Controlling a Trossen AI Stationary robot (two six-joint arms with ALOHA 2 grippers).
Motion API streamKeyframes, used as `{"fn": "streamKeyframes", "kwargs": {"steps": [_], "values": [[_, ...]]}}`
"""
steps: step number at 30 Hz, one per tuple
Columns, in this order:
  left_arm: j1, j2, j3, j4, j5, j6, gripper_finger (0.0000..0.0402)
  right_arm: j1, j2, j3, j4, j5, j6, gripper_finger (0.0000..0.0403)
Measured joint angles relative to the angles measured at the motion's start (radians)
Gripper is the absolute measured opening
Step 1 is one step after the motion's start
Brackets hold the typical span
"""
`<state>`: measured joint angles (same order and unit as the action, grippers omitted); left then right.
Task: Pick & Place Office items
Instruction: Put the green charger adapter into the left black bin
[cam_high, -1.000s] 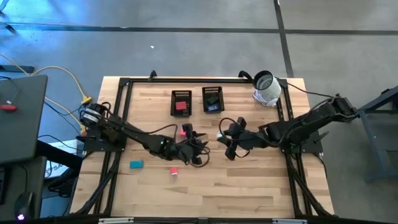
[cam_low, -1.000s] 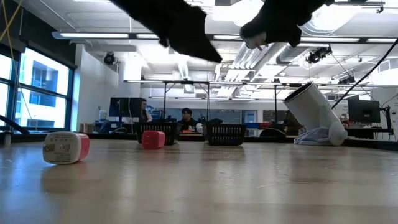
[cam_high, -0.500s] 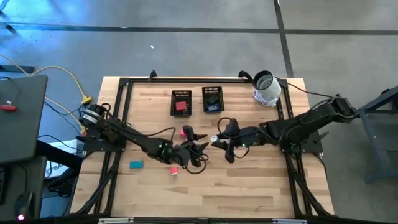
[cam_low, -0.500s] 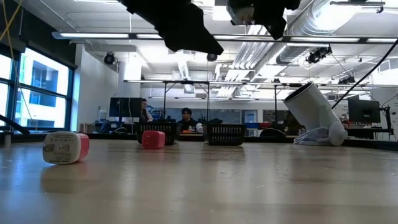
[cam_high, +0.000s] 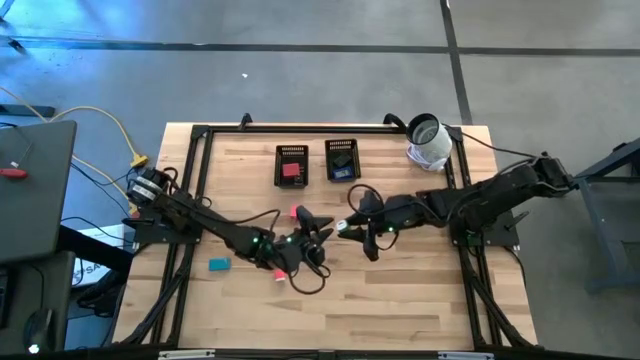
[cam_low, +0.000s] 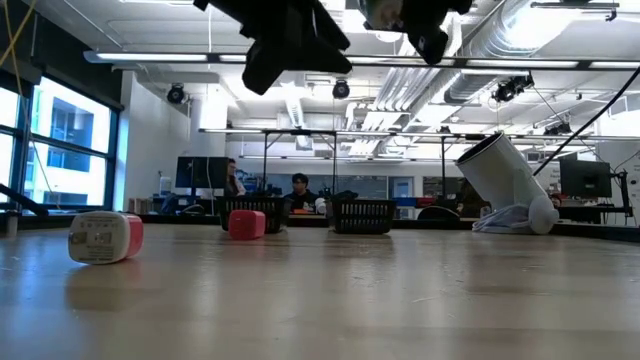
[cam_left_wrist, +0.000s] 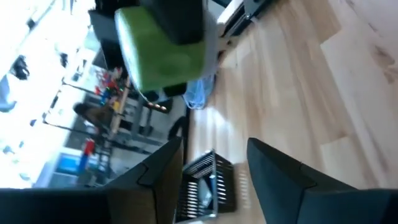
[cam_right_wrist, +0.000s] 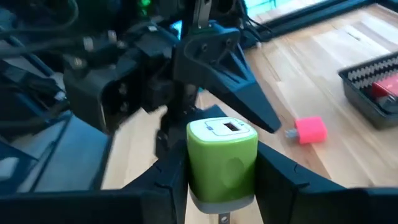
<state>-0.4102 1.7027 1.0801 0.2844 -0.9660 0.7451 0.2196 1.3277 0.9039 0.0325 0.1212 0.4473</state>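
From above, the pale wooden tabletop (cam_high: 330, 300) carries two black mesh trays (cam_high: 291, 165) near its far edge; the left gripper (cam_high: 313, 232) and right gripper (cam_high: 348, 226) meet mid-table. At table height, an office with desks lies beyond. The left wrist view shows spread, empty fingers (cam_left_wrist: 273, 174). In the right wrist view, fingers (cam_right_wrist: 280, 177) clamp a green blocky charger (cam_right_wrist: 222, 160), long axis upright, above the table's middle.
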Motion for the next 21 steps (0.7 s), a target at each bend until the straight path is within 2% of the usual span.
{"fn": "streamKeyframes", "kwargs": {"steps": [5, 13, 17, 21], "values": [[-0.004, 0.000, 0.000, 0.071, -0.032, 0.099, 0.0171, -0.002, 0.007, 0.000, 0.039, -0.042, -0.003, 0.0125], [-0.015, 0.000, -0.001, 0.241, -0.051, 0.234, 0.0171, -0.006, 0.035, -0.001, 0.046, -0.046, -0.006, 0.0125], [-0.035, 0.000, -0.003, 0.243, -0.044, 0.257, 0.0171, -0.009, 0.042, 0.000, 0.045, -0.070, -0.008, 0.0125], [-0.054, 0.000, -0.003, 0.251, -0.035, 0.274, 0.0171, -0.031, 0.041, 0.000, 0.048, -0.140, -0.009, 0.0125]]}}
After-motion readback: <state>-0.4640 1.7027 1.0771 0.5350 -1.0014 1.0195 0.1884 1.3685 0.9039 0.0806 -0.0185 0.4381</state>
